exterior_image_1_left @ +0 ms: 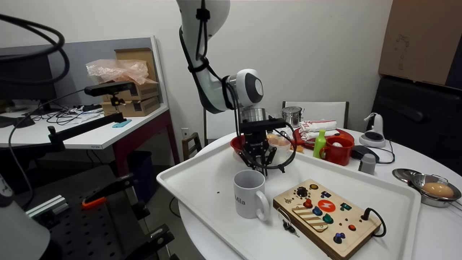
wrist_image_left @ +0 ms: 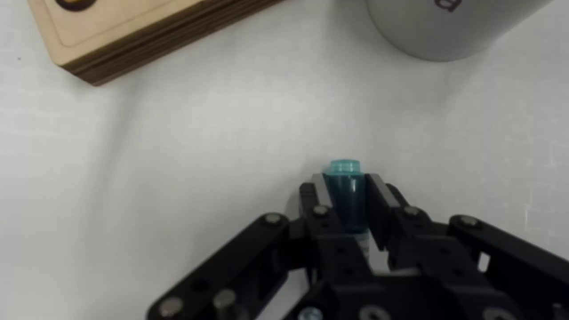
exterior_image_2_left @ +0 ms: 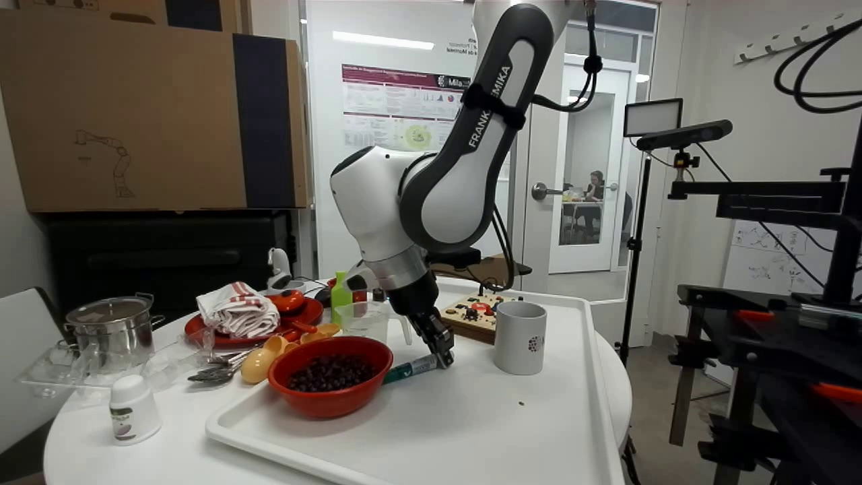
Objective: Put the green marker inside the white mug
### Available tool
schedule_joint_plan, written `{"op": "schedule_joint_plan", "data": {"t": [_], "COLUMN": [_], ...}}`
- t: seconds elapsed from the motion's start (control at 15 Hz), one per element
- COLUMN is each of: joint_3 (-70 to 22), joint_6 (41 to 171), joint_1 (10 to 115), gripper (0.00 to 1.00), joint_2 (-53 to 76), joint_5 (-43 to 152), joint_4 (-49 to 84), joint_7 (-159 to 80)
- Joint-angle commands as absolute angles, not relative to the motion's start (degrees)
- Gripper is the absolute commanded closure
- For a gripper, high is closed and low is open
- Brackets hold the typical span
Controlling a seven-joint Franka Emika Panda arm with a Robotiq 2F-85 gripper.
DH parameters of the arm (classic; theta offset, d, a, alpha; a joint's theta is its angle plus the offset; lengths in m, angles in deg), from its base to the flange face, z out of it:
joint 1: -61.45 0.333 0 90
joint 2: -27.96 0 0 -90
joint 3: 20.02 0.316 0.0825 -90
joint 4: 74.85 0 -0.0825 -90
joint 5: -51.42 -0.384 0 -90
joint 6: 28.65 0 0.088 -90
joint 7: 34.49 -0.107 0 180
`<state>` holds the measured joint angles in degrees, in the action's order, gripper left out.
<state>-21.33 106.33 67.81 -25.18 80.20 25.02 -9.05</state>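
Grasping step, seemingly: the green marker (exterior_image_2_left: 409, 368) is pinched near one end by the gripper (wrist_image_left: 346, 182) and should next be lifted and upended above the white mug (exterior_image_1_left: 248, 195).

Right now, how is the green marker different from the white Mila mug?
The green marker is slender and green with a pale section, while the white Mila mug is wide, white and has a handle. The green marker is nearly level; the white Mila mug stands upright. The green marker is gripped by the claw, and the white Mila mug stands apart from it. Both are roughly cylindrical.
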Motion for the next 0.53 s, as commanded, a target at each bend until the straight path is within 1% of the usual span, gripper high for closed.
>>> {"op": "schedule_joint_plan", "data": {"t": [0.0,0.2,0.47], "joint_3": [-22.11,-22.18,-23.26], "joint_6": [105.71,105.65,100.26], "joint_1": [69.18,69.79,71.87], "gripper": [0.87,0.87,0.86], "joint_2": [-22.24,-16.91,-7.69], "joint_5": [83.26,86.94,96.04], "joint_4": [26.31,29.86,35.19], "joint_7": [-9.65,-8.86,-10.17]}}
